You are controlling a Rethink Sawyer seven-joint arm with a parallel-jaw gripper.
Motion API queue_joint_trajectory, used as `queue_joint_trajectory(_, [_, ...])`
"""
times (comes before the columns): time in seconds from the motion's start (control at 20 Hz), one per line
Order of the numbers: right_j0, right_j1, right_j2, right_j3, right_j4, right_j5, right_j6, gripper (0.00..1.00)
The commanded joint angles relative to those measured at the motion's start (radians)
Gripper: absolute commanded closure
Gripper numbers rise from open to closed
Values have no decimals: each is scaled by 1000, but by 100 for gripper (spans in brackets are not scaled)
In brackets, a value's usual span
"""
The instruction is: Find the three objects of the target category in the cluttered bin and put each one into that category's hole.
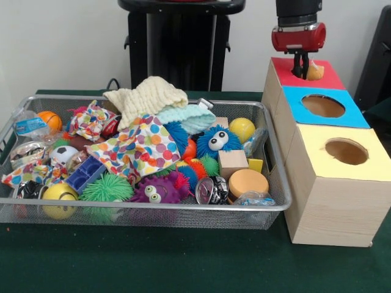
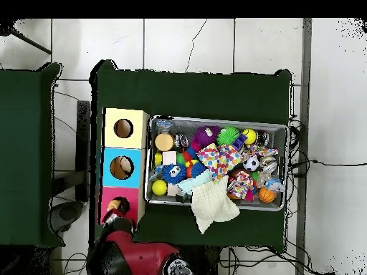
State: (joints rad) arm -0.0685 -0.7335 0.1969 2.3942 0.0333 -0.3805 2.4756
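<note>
Gripper (image 1: 300,72) hangs over the red hole (image 1: 303,72) of the wooden box (image 1: 330,201), its dark fingertips dipping at the opening beside a tan object (image 1: 314,72) at its 3 o'clock; whether the jaws are open or shut cannot be told. Towards 5 o'clock from it lie the blue hole (image 1: 323,105) and then the yellow hole (image 1: 346,151). At 9 o'clock of the box sits the wire bin (image 1: 153,213), heaped with toys: a wooden cube (image 1: 232,162), a tan disc (image 1: 247,182), a yellow ball (image 1: 242,129), a blue fuzzy toy (image 1: 217,141), a spotted cloth (image 1: 140,146) and a cream cloth (image 1: 149,96). Overhead, the red arm (image 2: 136,258) reaches to the box's red end (image 2: 122,204).
</note>
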Motion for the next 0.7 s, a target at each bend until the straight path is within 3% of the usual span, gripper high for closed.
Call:
queue_joint_trajectory(0.05, [51, 131, 195, 181, -128, 166, 88, 100])
queue_joint_trajectory(0.7, [12, 152, 211, 188, -159, 159, 85, 100])
